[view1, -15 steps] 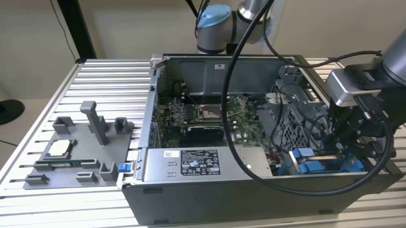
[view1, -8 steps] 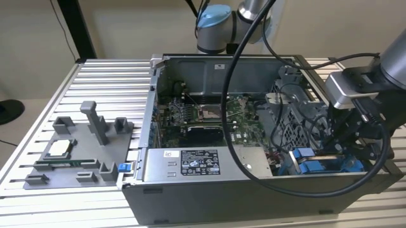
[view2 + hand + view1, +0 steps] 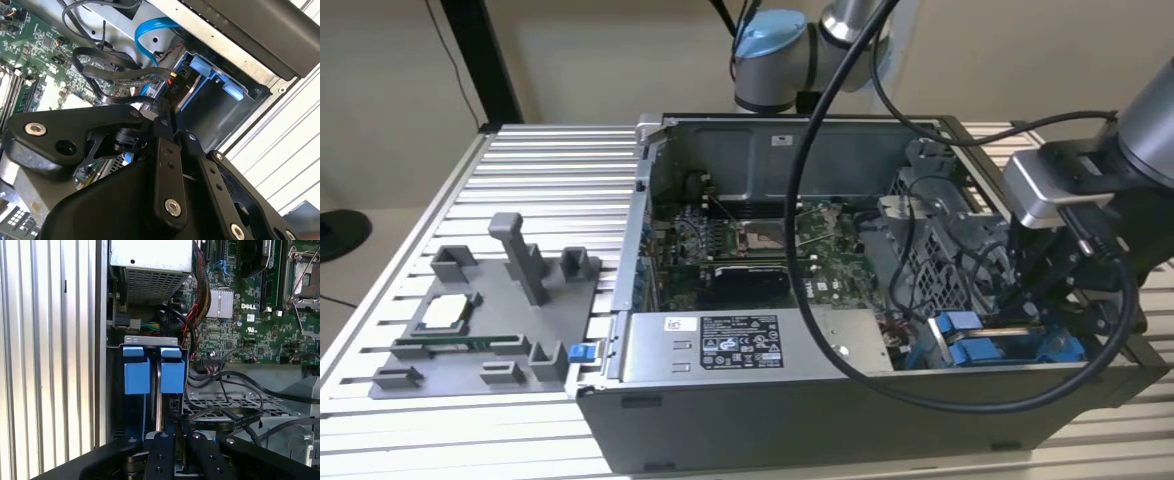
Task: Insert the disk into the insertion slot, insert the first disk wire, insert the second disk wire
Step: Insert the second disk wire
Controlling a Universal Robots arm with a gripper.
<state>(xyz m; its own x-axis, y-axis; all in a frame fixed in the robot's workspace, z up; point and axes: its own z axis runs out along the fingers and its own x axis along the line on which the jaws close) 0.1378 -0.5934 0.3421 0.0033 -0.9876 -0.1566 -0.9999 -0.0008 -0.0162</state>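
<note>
Open computer case point(image 3: 761, 430) at centre of slatted metal table point(image 3: 547, 170). Green motherboard point(image 3: 761, 245) inside. Grey labelled power-supply box point(image 3: 747, 345) at 6 o'clock from motherboard. Grey fixture tray point(image 3: 480, 320) at 9 o'clock from case, small blue clip point(image 3: 582, 352) on its edge.

One open computer case point(image 3: 761, 400), one power-supply box point(image 3: 740, 345), one grey fixture tray point(image 3: 487, 340), two blue tabs point(image 3: 136, 375).

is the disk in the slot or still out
In: the disk stands on edge inside the insertion slot, its blue carrier tabs at the bay's mouth.
</note>
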